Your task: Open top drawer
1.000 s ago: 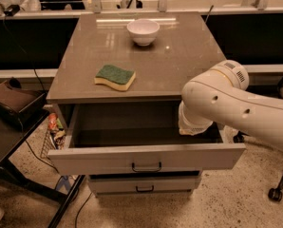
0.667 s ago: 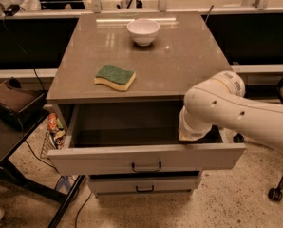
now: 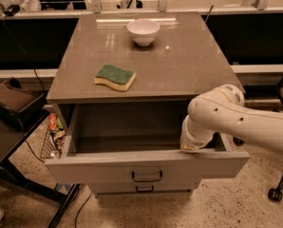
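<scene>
1. The two-finger gripper [image 3: 191, 145], at the end of the white rounded robot arm [image 3: 236, 120], dips into the right front corner of the drawer cavity; the wrist hides its end, so I cannot tell how wide it stands or whether it holds anything
2. The wide matte grey top drawer [image 3: 84, 169] stands well out toward the camera, its deep plain inside showing; its front panel runs across the view, just on the near side of the gripper
3. The small black bar handle [image 3: 146, 176] sits on the panel's outer face, lower and toward the view's left of the gripper, apart from it
4. The drawer looks open already; the likely remaining move is pulling it farther out, since the gripper is behind the panel
5. On the grey cabinet top [image 3: 189, 65], the green-and-yellow sponge [image 3: 115, 77] and the white bowl [image 3: 143, 31] lie well apart from the arm
</scene>
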Controlling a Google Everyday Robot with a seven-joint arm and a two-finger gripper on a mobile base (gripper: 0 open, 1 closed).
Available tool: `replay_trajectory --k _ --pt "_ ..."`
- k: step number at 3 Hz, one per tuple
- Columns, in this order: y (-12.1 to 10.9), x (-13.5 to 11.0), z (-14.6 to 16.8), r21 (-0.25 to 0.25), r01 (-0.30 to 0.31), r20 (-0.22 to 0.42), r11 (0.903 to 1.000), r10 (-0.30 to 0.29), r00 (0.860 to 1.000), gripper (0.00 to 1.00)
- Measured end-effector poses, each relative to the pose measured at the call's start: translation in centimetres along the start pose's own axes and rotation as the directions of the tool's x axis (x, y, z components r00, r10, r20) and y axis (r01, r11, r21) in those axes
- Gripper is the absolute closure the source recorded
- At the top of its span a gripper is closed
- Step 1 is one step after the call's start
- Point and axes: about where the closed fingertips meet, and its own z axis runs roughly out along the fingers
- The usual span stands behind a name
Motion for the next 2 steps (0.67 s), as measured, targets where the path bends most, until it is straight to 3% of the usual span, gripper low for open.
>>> replay_trajectory --k 2 --pt "5.1 1.6 -3.9 -0.122 0.007 -0.058 0.9925 -0.014 0.998 1.00"
